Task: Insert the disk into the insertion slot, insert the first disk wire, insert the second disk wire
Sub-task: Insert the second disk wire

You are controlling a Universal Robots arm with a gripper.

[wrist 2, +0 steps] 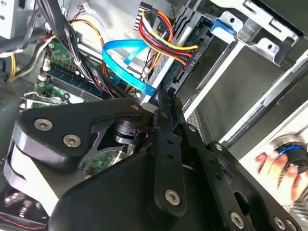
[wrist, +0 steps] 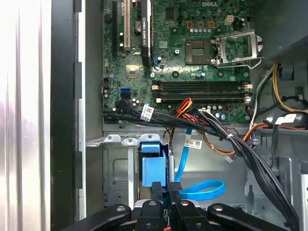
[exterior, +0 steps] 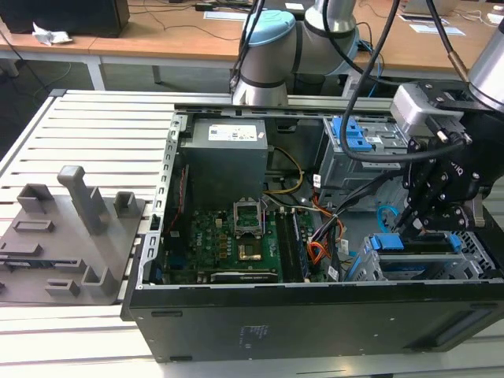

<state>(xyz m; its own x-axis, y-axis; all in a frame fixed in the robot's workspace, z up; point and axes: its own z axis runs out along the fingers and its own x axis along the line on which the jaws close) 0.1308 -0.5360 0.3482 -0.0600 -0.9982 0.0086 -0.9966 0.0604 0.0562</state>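
I have the gripper (exterior: 416, 223) low in the open PC case (exterior: 236, 331), right over the slot (exterior: 480, 260). Disk (exterior: 417, 244) sits in the slot already, its blue carrier just below the jaws, long axis running along the cage toward the exterior view's right. Jaws look nearly together around the carrier's blue tab (wrist: 153, 171) in the first wrist view; can't tell if they truly clamp it. First wire (wrist 2: 161, 36) is plugged into the disk's end just ahead of the jaws beside the light blue cable (wrist 2: 126, 60). Tight room: cage walls, cable bundle, motherboard (wrist: 192, 53) close by.
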